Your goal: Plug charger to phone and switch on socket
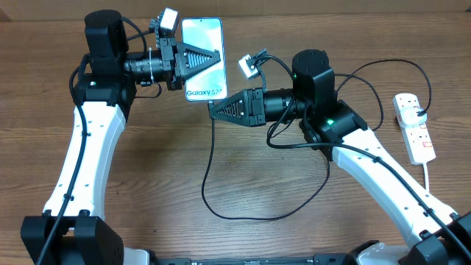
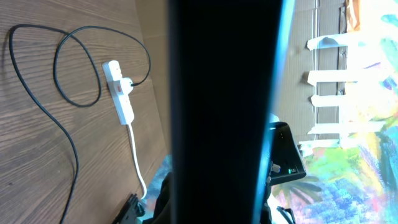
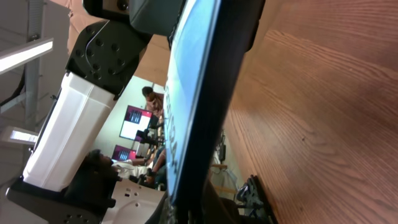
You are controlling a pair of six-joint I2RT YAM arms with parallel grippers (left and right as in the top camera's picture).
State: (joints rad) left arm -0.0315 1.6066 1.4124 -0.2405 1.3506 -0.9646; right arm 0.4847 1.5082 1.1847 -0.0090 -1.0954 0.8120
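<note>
While the phone [image 1: 199,33] was clamped by the left gripper [image 1: 218,57], the charger [image 1: 208,169] was pinched by the right gripper [image 1: 213,111].
The socket [image 1: 414,126] was seen at the right.

We see the phone [image 3: 186,106] nearly edge-on, light blue screen facing left, slanting from top right to bottom middle. Behind it, at left, stand an arm's white link [image 3: 65,130] and black joint [image 3: 109,56]. The wood-grain surface [image 3: 323,124] fills the right.

Black ribbed left hand [image 1: 219,56] and right hand [image 1: 213,110] sit on white-shelled, black-jointed arms [image 1: 85,158] with black cables.
</note>
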